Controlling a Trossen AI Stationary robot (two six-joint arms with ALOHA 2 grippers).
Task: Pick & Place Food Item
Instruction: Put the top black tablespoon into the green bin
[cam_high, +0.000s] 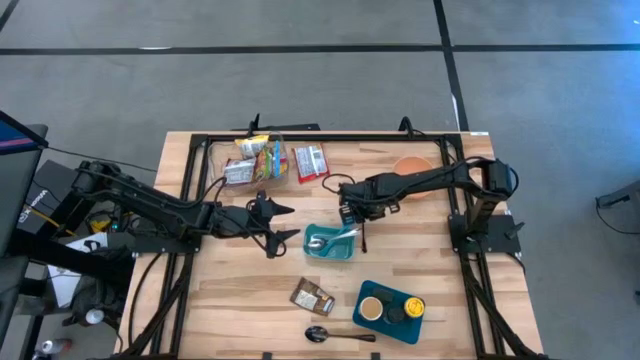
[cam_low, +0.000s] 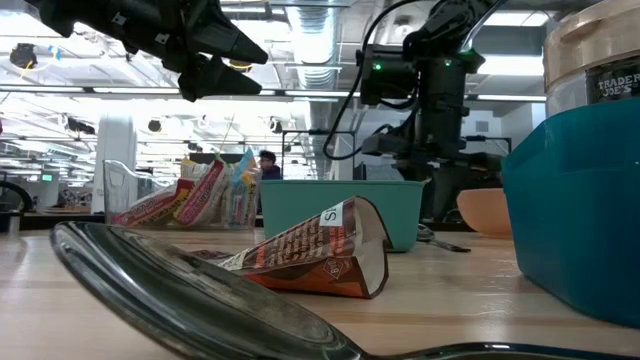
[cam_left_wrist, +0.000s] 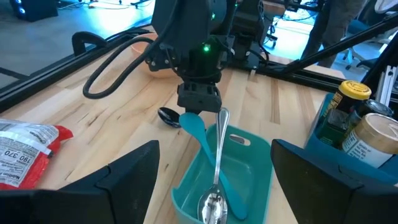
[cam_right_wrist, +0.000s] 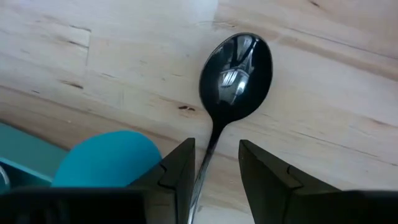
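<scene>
Table (cam_high: 240, 290): pale wood planks, butcher-block grain, w/ a black metal frame running along its far edge and down both sides.

Left arm is reaching in from the left, its claw (cam_high: 285, 222) hanging above bare wood just left of the teal tray (cam_high: 318, 252). Fingers are standing wide apart, gripping nothing.

Right arm is stretching in from the right post, its claw (cam_high: 352, 213) sitting over the tray's far right corner. In the left wrist view this claw (cam_left_wrist: 200, 104) is pointing down at the tray's far end; the fingers are narrowly parted. A metal spoon (cam_left_wrist: 214, 186) and a teal plastic spoon (cam_left_wrist: 205, 140) are rising from the tray to just under the claw; can't tell if either handle is pinched.

Blue bin (cam_high: 370, 290), rectangular plastic, near right of the table, is holding a yellow-lidded jar (cam_high: 413, 306) and round tins.

Clear container (cam_high: 212, 160) at far left is holding glossy crinkled snack packets (cam_high: 258, 158); another red-and-white packet (cam_high: 310, 162) is lying flat beside it.

Teal tray: small, rectangular, rounded corners, smooth plastic, mid-table.

Orange bowl (cam_high: 412, 168), round, is sitting far right, partly under the right arm.

Brown foil food pouch (cam_high: 312, 296), creased, is lying on the wood near the front, in front of the tray and left of the blue bin, apart from both claws.

Dark shiny spoon (cam_right_wrist: 236, 74), oval bowl, is lying on the wood under the right claw. One more spoon (cam_high: 335, 335) is lying at the front edge.
</scene>
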